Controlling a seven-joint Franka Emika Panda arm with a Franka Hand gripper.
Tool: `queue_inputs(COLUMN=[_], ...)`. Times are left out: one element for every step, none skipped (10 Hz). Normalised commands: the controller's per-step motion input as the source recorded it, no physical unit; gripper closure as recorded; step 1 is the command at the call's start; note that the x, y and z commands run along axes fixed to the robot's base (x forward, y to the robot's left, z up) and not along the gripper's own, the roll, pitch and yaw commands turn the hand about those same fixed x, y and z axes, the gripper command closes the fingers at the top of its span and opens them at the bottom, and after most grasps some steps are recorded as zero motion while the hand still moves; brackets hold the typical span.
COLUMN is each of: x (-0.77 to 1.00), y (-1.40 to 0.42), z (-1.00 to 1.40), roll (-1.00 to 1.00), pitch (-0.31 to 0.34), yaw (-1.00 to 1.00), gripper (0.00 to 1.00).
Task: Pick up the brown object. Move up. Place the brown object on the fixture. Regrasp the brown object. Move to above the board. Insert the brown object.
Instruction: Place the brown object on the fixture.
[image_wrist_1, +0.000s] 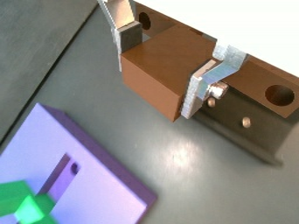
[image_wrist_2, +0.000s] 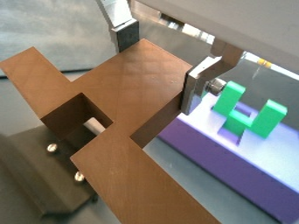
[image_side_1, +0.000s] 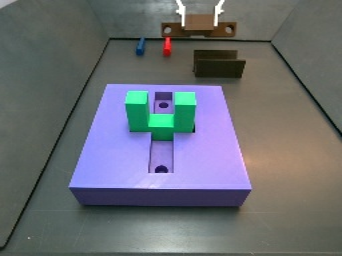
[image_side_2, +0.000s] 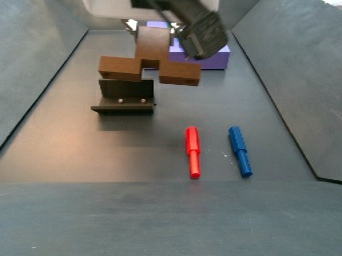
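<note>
My gripper (image_wrist_1: 170, 59) is clamped on the brown object (image_wrist_1: 176, 66), a small orange-brown bar with a wider crosspiece end, its silver plate fingers (image_wrist_1: 218, 72) pressing both sides of the bar. In a side view I see the piece (image_side_2: 158, 58) held in the air above the fixture (image_side_2: 124, 97), a dark L-shaped bracket on a base plate with two pale screws. That view also shows a red pen (image_side_2: 193, 151) and a blue pen (image_side_2: 239, 150) lying side by side on the grey floor, well apart from the fixture. A side view from the far end shows the board (image_side_1: 163, 150), a large lavender flat block with a holed central groove and a green U-shaped block (image_side_1: 159, 110) on top, sitting clear of the fixture (image_side_1: 219, 64). A wrist view catches the round hole (image_wrist_1: 278, 93) in the crosspiece. I can read no writing anywhere.
</note>
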Motion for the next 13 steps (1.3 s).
queue_inputs(x=[0.91,0.89,0.91,1.00,1.00,1.00,1.00,1.00,0.95,0.81,0.80,0.74,0.31], y=[0.00,0.00,0.04,0.11,0.15,0.13,0.07,0.02,0.00,0.01,0.02,0.00,0.05], z=[0.00,-0.04,-0.19,-0.45,-0.42,-0.36,-0.34,-0.34,-0.39,-0.40,-0.37,-0.34,-0.28], roll=[-0.81,-0.71,-0.52,0.00,0.03,0.09,0.04,0.00,0.00,-0.12,-0.13,-0.11,0.00], pitch=[0.000,-0.049,-0.037,0.197,0.180,0.231,0.234,0.200,0.134,0.017,0.000,0.000,0.000], yaw=[-0.19,-0.13,-0.05,0.00,0.03,0.13,0.23,0.25,0.20,0.12,0.10,0.01,0.14], gripper=[1.00,1.00,1.00,1.00,1.00,1.00,1.00,1.00,1.00,1.00,1.00,1.00,1.00])
